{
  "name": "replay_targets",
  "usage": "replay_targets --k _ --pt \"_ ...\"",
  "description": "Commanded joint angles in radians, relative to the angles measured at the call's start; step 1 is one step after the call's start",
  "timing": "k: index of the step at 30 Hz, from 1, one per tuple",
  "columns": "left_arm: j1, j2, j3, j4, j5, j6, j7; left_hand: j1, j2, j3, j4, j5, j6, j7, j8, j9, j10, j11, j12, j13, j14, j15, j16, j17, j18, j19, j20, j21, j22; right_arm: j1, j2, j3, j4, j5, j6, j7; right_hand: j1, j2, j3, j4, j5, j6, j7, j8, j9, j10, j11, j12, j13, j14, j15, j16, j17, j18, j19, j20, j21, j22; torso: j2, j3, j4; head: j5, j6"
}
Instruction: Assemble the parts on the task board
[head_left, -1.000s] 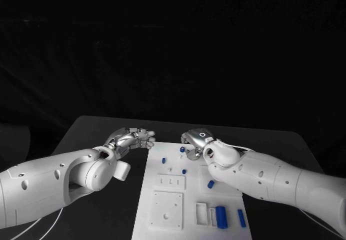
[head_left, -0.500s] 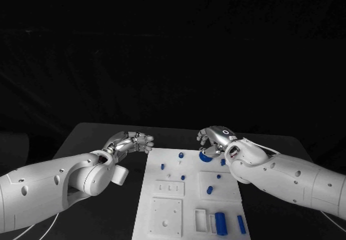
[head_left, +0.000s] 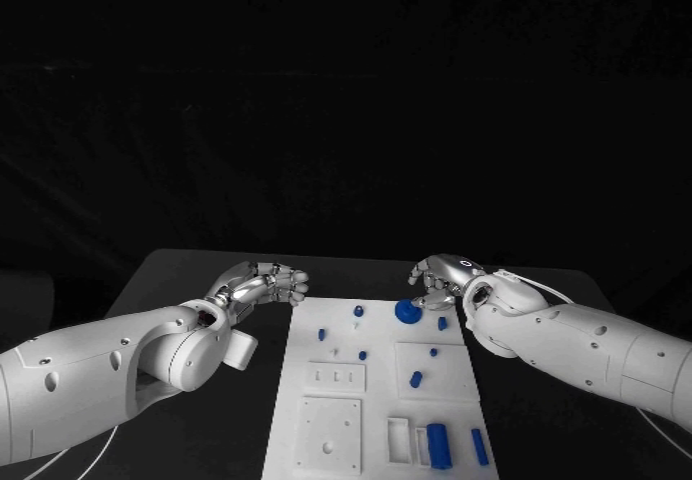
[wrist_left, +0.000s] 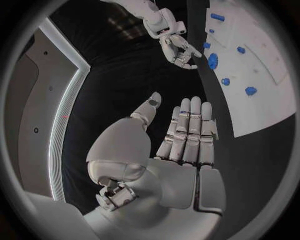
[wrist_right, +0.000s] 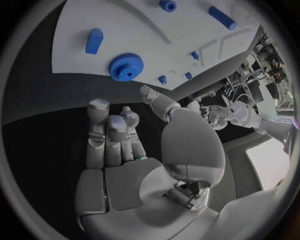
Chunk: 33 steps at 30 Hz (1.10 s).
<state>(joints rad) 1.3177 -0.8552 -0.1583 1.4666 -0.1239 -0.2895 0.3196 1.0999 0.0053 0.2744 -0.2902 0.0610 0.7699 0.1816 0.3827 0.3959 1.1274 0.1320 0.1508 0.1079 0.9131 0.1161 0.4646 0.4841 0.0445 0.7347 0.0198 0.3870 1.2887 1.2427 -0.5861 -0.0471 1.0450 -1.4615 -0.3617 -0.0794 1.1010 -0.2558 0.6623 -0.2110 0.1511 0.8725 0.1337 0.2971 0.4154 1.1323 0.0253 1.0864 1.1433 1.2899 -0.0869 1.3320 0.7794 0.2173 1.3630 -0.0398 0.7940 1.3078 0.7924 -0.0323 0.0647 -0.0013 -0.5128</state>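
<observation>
The left hand (head_left: 263, 282) hovers over the bare counter (head_left: 188, 275) just beside the board (head_left: 332, 400), fingers (wrist_left: 190, 125) straight and together, grasping nothing. On the board's far end stand small pegs (head_left: 358, 311), then the gear (head_left: 408, 312), lying flat with nothing holding it. The right hand (head_left: 440, 278) hangs just behind the gear, fingers (wrist_right: 109, 130) partly curled. The gear looks set down, and the step in hand is likely grasping it. Loose bars (head_left: 438, 445) lie at the near end beside a slot (head_left: 401, 440); reaching them means drawing the right arm back across the board, past a peg (head_left: 415, 379) standing in between.
</observation>
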Motion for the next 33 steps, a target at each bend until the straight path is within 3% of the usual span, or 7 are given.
replay_targets --k 1,11,33 --pt "0.001 0.003 0.001 0.001 0.0 0.018 0.014 -0.002 -0.001 0.005 0.002 0.002 0.007 0.002 -0.003 -0.001 0.006 0.0 -0.006 -0.001 0.004 0.005 -0.005 0.001 0.019 -0.005 0.001 0.001 -0.001 -0.006 0.01 0.0 -0.021 0.034 0.083 0.024 -0.014 0.004 -0.009 0.0 0.008 0.001 0.011 -0.007 -0.002 -0.01 0.005 0.034 0.017 0.0 0.007 0.01 0.014 0.044 0.003 -0.013 0.016 0.026 0.0 -0.0031 0.0014 -0.004 -0.001" --pt "0.001 0.004 0.001 0.0 0.002 0.015 0.009 -0.004 0.0 0.004 0.002 0.002 0.006 0.003 -0.004 -0.002 0.006 0.0 -0.007 -0.002 0.004 0.005 -0.006 0.002 0.019 -0.005 0.001 0.001 -0.001 -0.029 0.03 -0.001 -0.053 -0.014 0.089 0.016 -0.02 0.018 -0.014 -0.003 0.025 -0.005 0.014 -0.012 -0.003 -0.017 0.009 0.068 0.027 -0.005 0.01 0.018 0.038 0.044 -0.004 -0.018 0.043 0.025 0.0 -0.0052 0.0008 -0.001 -0.009" --pt "0.001 0.003 0.001 0.006 0.002 0.017 0.009 -0.004 0.0 0.004 0.002 0.003 0.005 0.004 -0.006 -0.003 0.006 0.001 -0.009 -0.002 0.004 0.005 -0.007 0.003 0.02 -0.005 0.001 0.002 -0.001 -0.039 0.066 -0.001 -0.11 0.0 0.102 0.011 -0.027 0.025 -0.009 0.003 0.017 -0.002 0.015 -0.011 -0.003 -0.023 0.009 0.077 0.024 -0.007 0.011 0.018 0.051 0.044 -0.012 -0.018 0.062 0.024 0.001 -0.0039 0.0012 0.004 -0.016"
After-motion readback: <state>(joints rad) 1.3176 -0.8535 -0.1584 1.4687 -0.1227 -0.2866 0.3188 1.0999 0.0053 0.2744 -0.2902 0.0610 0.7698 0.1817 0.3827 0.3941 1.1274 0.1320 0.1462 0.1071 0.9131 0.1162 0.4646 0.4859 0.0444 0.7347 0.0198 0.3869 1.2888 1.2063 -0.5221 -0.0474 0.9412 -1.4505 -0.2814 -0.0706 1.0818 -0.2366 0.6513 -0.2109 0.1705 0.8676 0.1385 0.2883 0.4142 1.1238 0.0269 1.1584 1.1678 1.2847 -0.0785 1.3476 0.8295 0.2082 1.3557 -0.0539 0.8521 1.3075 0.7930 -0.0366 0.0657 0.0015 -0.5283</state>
